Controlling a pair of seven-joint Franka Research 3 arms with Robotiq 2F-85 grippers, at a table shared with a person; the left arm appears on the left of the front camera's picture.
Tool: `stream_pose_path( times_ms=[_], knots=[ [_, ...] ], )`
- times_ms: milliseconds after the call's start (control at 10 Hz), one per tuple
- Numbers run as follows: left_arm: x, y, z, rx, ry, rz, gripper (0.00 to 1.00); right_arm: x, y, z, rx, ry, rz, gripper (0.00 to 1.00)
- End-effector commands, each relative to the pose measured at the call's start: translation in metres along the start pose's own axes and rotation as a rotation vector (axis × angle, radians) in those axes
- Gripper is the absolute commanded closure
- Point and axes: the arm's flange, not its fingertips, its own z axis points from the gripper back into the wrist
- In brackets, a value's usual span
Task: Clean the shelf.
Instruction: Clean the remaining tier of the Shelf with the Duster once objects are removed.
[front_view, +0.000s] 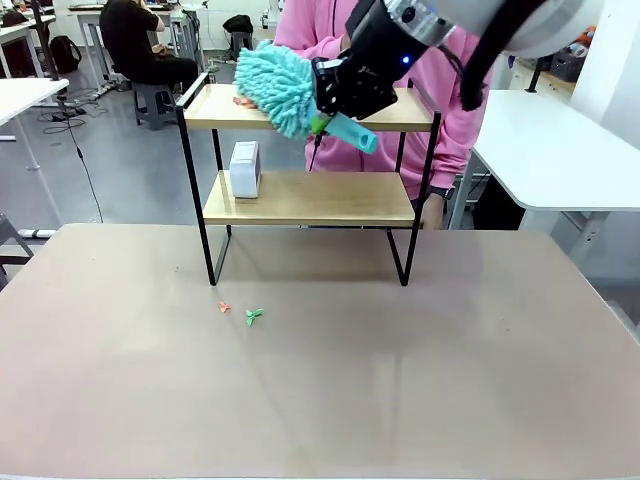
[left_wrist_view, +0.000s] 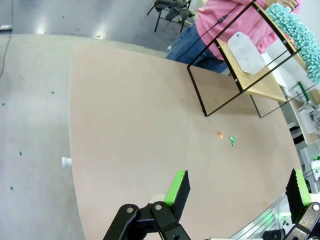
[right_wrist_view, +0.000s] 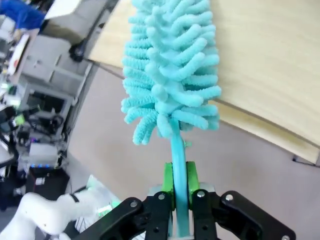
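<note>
The shelf (front_view: 330, 198) stands at the far side of the table (front_view: 420, 380), its two boards running left to right, with a person in a pink top (front_view: 445, 70) just behind it. The right gripper (right_wrist_view: 180, 185) is closed on the thin handle of a teal duster (front_view: 275, 90), green pads pressed on either side of it. From the jaws the duster's long axis runs back across the top board and somewhat to the left, at a steep angle to the board's length, so the fluffy head lies over the left half of that board, touching it or nearly so; the wrist view cannot settle which. A small pinkish scrap (front_view: 241, 100) seems to lie on the top board right at the head's tip.

The relation that matters is this: the head lies across the board's long axis, so a sweep along the handle's own line would likely push anything there mainly towards the back or front edge. Two scraps, one orange (front_view: 224, 307) and one green (front_view: 254, 316), lie on the table in front of the shelf's left leg. A white box (front_view: 245, 168) sits on the lower board, left of middle, and looks untouched.

The left gripper (left_wrist_view: 237, 187) hangs with its jaws wide apart and empty, well back from the shelf — so the right arm is much the nearer
</note>
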Motion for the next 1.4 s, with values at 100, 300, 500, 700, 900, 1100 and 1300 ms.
stream_pose_path(
  times_ms=[100, 300, 500, 700, 900, 1100, 1300],
  knots=[
    [0.002, -0.001, -0.001, -0.015, -0.020, -0.018, 0.00, 0.003, -0.025, 0.010, 0.117, 0.178, 0.135, 0.87],
    [0.002, -0.001, -0.001, -0.015, -0.020, -0.018, 0.00, -0.008, -0.043, 0.035, 0.206, 0.289, 0.252, 0.87],
    [0.002, -0.001, -0.001, -0.015, -0.020, -0.018, 0.00, -0.024, -0.057, 0.057, 0.310, 0.439, 0.352, 0.87],
    [0.002, -0.001, -0.001, -0.015, -0.020, -0.018, 0.00, -0.037, -0.069, 0.072, 0.417, 0.469, 0.385, 0.87],
    [0.002, -0.001, -0.001, -0.015, -0.020, -0.018, 0.00, -0.045, -0.082, 0.075, 0.482, 0.453, 0.356, 0.87],
    [0.002, -0.001, -0.001, -0.015, -0.020, -0.018, 0.00, -0.055, -0.093, 0.076, 0.537, 0.454, 0.340, 0.87],
    [0.002, -0.001, -0.001, -0.015, -0.020, -0.018, 0.00, -0.070, -0.105, 0.097, 0.613, 0.385, 0.273, 0.87]
  ],
)
